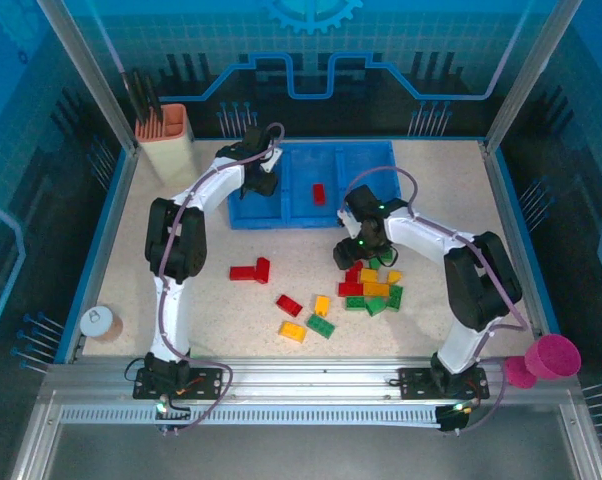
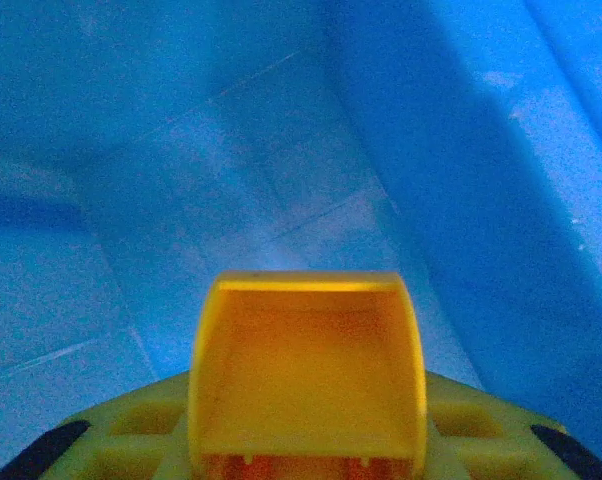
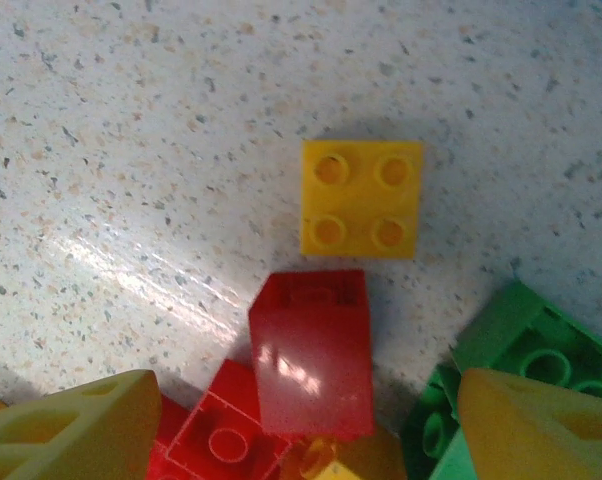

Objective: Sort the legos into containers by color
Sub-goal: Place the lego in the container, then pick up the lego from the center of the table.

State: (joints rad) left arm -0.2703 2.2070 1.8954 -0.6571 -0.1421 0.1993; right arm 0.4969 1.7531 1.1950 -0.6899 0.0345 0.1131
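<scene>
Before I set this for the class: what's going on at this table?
Colour sorting is under way. The left gripper holds a yellow brick inside the left compartment of the blue tray. The right gripper hangs open over the loose pile, a tilted red brick beneath it. A lone red brick lies in the middle compartment.

Speckled table [image 1: 431, 200] bears legos [image 1: 376, 289], blue tray [image 1: 366, 185], holder [image 1: 166, 145].

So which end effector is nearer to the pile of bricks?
Right. The right end effector hovers over the far edge of the pile; the left end effector is at the blue tray.
</scene>
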